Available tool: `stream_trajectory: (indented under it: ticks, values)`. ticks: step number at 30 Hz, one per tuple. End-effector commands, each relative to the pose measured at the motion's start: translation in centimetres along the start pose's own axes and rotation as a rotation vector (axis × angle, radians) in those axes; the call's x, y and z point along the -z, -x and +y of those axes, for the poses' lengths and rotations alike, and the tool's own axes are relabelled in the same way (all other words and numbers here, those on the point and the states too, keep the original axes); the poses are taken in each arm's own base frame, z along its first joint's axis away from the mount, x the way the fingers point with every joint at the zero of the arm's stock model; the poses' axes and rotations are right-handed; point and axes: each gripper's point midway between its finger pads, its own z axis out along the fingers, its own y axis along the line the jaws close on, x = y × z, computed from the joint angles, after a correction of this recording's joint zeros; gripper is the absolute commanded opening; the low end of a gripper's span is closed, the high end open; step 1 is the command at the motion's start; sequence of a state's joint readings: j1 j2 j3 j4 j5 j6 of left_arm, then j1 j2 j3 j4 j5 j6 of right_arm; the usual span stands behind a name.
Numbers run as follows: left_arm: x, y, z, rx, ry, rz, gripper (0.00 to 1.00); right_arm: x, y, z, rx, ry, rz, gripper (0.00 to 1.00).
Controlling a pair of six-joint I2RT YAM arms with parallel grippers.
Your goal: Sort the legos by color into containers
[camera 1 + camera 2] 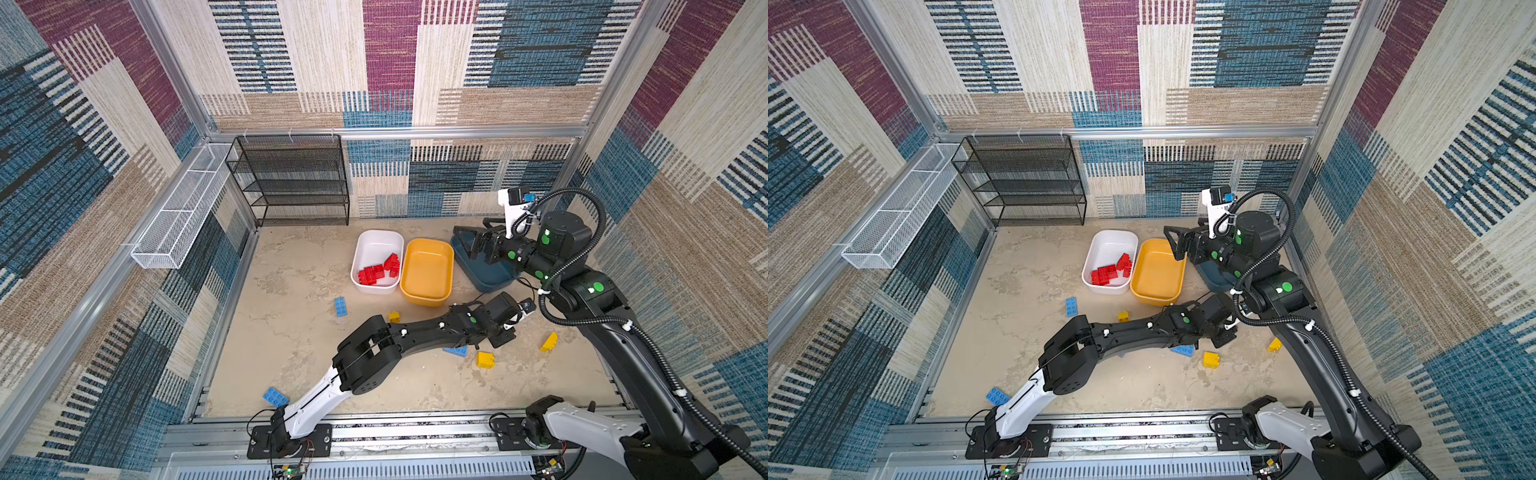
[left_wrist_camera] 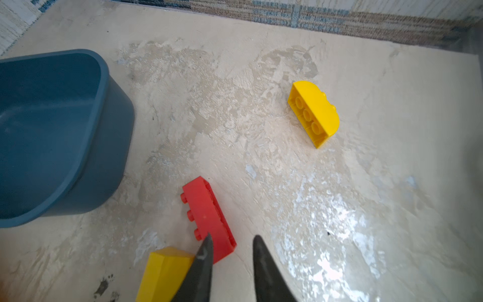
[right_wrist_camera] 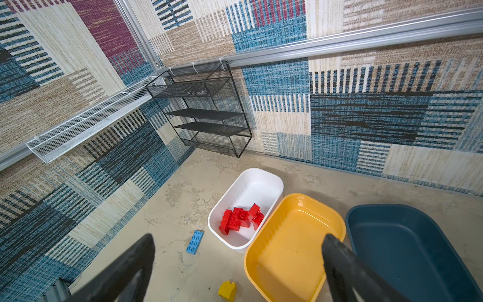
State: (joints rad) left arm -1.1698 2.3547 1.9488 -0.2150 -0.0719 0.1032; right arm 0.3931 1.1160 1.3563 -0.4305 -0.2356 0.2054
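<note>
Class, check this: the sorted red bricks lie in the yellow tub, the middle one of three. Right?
No: the red bricks lie in the white tub, as the right wrist view shows. The yellow tub, the middle one, holds no bricks.

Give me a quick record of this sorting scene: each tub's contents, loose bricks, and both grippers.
white tub: red bricks only
yellow tub: empty
teal tub: empty where visible
left gripper: slightly open, holding nothing
right gripper: wide open, above the tubs
loose blue bricks: at least three
loose yellow bricks: at least three
loose red brick: one, beside left gripper's fingertip
</note>
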Motion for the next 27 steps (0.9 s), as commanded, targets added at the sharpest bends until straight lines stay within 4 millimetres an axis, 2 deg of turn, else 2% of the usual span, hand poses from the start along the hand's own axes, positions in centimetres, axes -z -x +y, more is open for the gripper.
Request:
stream_trajectory:
  ticks: [1,7,13,15,19,27]
  values:
    - [-0.3,0.0,0.4,0.05,-0.009,0.016,0.43,0.1,0.8,0.5,0.005,0.02,-0.028,1.0]
    - [-2.8,-2.2,0.3,0.073,-0.01,0.097,0.54,0.1,0.8,0.5,0.005,0.019,-0.026,1.0]
    - [-4.8,-4.1,0.9,0.084,0.039,0.153,0.54,0.2,0.5,0.4,0.001,0.021,-0.024,1.0]
    - [-5.1,-4.4,1.1,0.087,0.05,0.161,0.5,0.2,0.2,0.4,0.0,0.02,-0.02,1.0]
    - [-5.2,-4.6,1.5,0.091,0.079,0.163,0.26,0.1,-0.1,0.3,-0.002,0.02,-0.016,1.0]
    - [-4.7,-3.8,2.1,0.094,0.103,0.145,0.16,0.2,-0.2,0.3,-0.003,0.018,-0.017,1.0]
